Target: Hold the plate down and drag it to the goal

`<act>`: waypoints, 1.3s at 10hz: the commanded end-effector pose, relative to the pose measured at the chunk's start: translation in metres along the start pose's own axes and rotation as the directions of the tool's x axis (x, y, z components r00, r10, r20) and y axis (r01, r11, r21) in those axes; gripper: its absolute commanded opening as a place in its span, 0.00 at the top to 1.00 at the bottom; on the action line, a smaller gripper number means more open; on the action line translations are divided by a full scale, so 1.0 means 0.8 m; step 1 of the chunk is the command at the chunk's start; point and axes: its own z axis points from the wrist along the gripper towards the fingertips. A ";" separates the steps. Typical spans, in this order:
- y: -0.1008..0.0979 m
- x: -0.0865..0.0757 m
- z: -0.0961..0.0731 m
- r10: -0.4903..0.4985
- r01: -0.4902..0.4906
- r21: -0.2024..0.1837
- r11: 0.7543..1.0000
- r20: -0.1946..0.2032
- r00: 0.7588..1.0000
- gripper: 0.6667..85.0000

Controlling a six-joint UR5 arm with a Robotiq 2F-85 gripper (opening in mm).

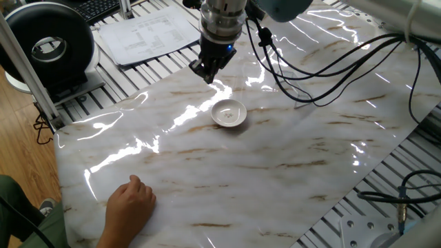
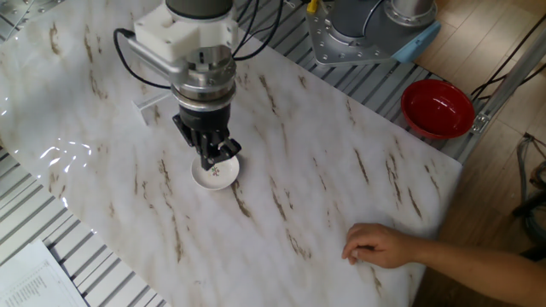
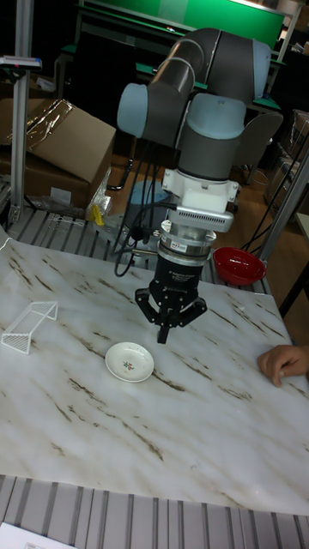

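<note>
From one fixed view, the plate [image 1: 229, 114] sits below and right of my hand [image 1: 209, 75], apart from it. It looks light, stiff and glossy, likely to skate on this slick bench [image 1: 275, 165], so I'd press straight down inside the rim.

From the other fixed view, the hand [image 2: 213, 159] hangs over the plate's [image 2: 215, 174] far edge, fingers drawn together to a point; contact I cannot tell.

In the tall view, the hand [image 3: 163, 334] points straight down, clearly above the plate [image 3: 130, 361], closed on nothing. The goal [image 3: 27, 325] stands well left.

Grey-and-blue jointed arm [image 3: 193, 94], white wrist block, black claw [image 3: 163, 334], black cables.
</note>
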 end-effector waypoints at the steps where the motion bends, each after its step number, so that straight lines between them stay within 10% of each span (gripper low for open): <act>1: 0.001 0.024 -0.001 -0.027 0.027 -0.005 1.000 -0.073 0.997 0.99; 3: 0.007 0.040 -0.003 -0.049 0.046 -0.027 0.999 -0.121 0.991 0.99; 5: 0.011 0.020 -0.001 -0.070 0.068 -0.039 0.997 -0.058 0.996 0.99; 10: -0.021 0.010 0.084 -0.161 0.167 -0.072 0.983 0.078 0.984 0.99; 13: -0.046 0.047 0.087 -0.185 0.184 -0.019 0.983 -0.047 0.982 0.99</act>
